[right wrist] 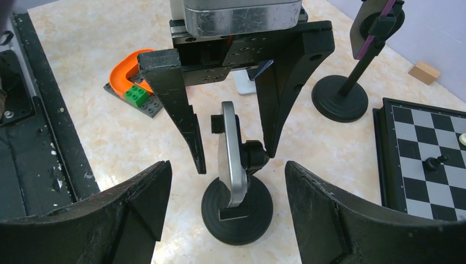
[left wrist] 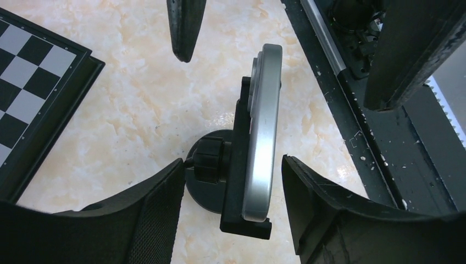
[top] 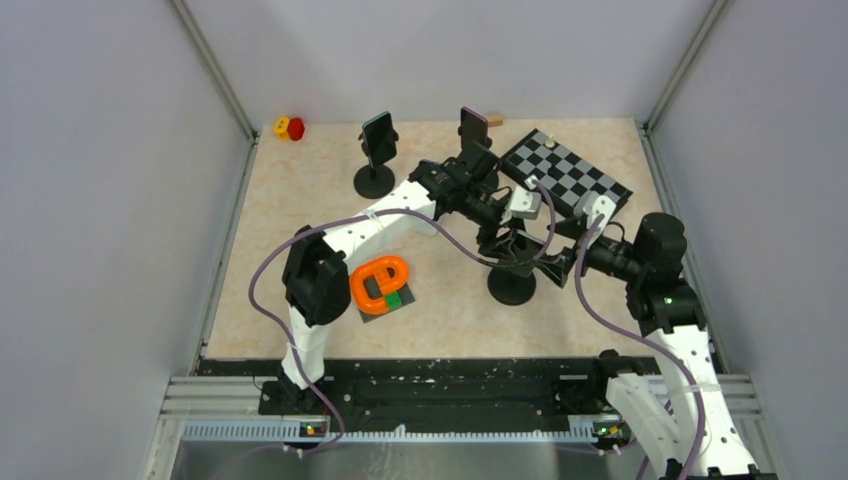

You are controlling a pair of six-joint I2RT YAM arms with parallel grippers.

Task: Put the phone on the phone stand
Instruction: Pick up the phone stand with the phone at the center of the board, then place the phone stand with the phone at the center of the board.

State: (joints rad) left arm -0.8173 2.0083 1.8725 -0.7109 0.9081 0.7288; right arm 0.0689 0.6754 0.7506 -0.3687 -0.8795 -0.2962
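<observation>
Silver flat-edged phone [left wrist: 264,137] is sitting edge-on in the cradle of the black round-based phone stand [right wrist: 236,214], out on the beige marble-look table [right wrist: 110,132]. The left gripper [left wrist: 232,164] straddles it with its jaws spread and a gap showing on each side, so no pinch. The right gripper [right wrist: 226,165] hangs close by, jaws also wide apart, gripping nothing.

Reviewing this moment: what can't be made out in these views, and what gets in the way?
- Top view: the phone is hidden beneath the left gripper and right gripper; only the stand base shows.
- Both wrist views: the phone is edge-on, so its screen is unseen.
- Chessboard: pieces too small to identify from above; frame edges crop it in both wrist views.
</observation>
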